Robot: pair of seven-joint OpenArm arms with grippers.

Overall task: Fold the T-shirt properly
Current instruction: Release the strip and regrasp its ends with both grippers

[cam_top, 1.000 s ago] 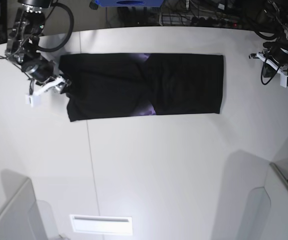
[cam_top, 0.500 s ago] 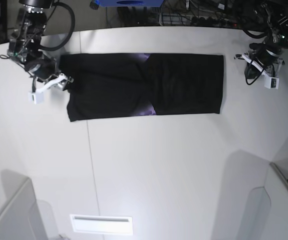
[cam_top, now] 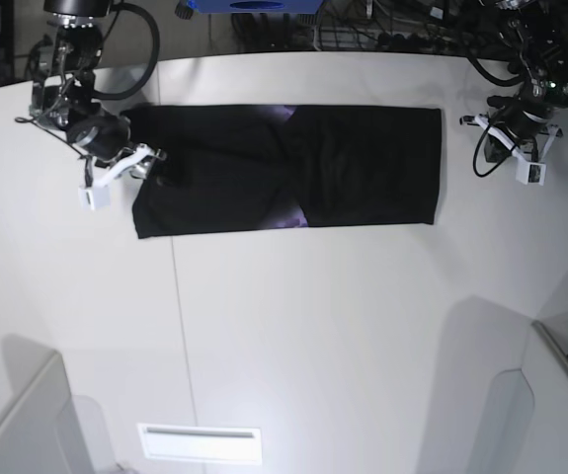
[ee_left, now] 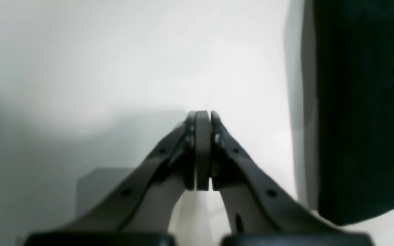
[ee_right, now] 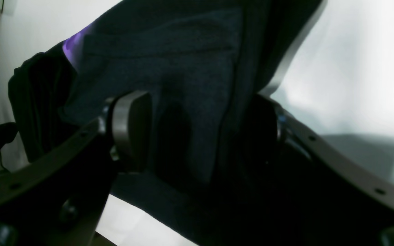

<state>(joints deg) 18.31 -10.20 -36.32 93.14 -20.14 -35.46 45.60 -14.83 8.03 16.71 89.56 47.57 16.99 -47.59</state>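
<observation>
Here the T-shirt [cam_top: 285, 170] lies flat on the white table [cam_top: 313, 326] as a long black band, its long axis running straight from one arm to the other, with slivers of purple print showing at the middle seam. The right gripper [cam_top: 147, 166] sits at one short end of the T-shirt, jaws spread wide with the cloth edge [ee_right: 197, 102] lying between them; whether the lower finger is already under the fabric is hard to judge from the wrist view. The left gripper [cam_top: 513, 140] hovers just beyond the T-shirt's opposite short end, well clear of the cloth, its fingers [ee_left: 202, 150] pressed together on nothing. So the right arm is the nearer one to act. Both long edges of the T-shirt are free, and bare table stretches broadly on the near side of it, leaving ample room to carry one end over toward the other.
</observation>
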